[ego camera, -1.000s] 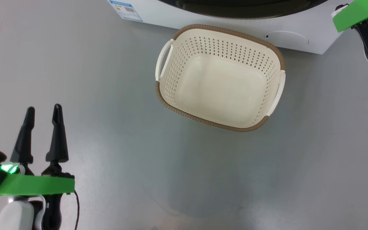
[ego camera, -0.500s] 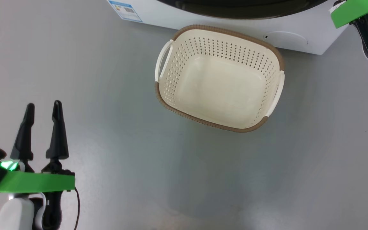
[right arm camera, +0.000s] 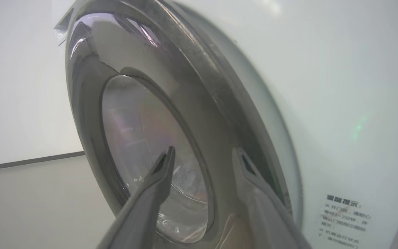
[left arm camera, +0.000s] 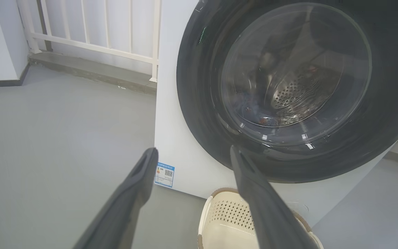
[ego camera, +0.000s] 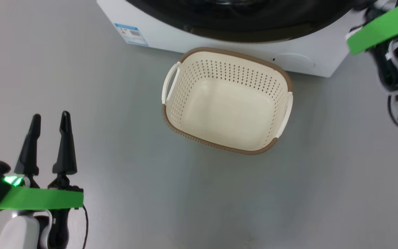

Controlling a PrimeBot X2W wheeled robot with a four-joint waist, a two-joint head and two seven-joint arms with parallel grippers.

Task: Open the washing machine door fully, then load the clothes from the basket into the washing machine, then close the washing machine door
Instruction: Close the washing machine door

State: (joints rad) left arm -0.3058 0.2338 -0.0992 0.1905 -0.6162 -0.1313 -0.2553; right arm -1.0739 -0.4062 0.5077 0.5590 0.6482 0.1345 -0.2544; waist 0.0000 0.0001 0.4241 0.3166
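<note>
Left gripper sits nearest you, low on the left over bare grey floor. Its jaws are spread wide with nothing in them, and it is well apart from everything else. Further out, mid-scene, the basket stands upright on the floor, just in front of the washing machine. You can see straight down to its bare bottom: no garments in it. Behind it, the washing machine door looks flat against the white front, and the left wrist view shows no gap round the black ring. Through the glass, low in the drum, a dim bluish heap with an orange fleck reads as the clothes, though it's too murky to be sure. Far right, your right gripper is up beside the door's outer edge, fingers parted, clamped on nothing I can make out. Touching the ring or not, can't tell. Judgement: opening and loading look done and the door looks closed, so you're at the tail end. Left to do: confirm the latch caught, which these views don't show, then pull the right gripper clear.
</note>
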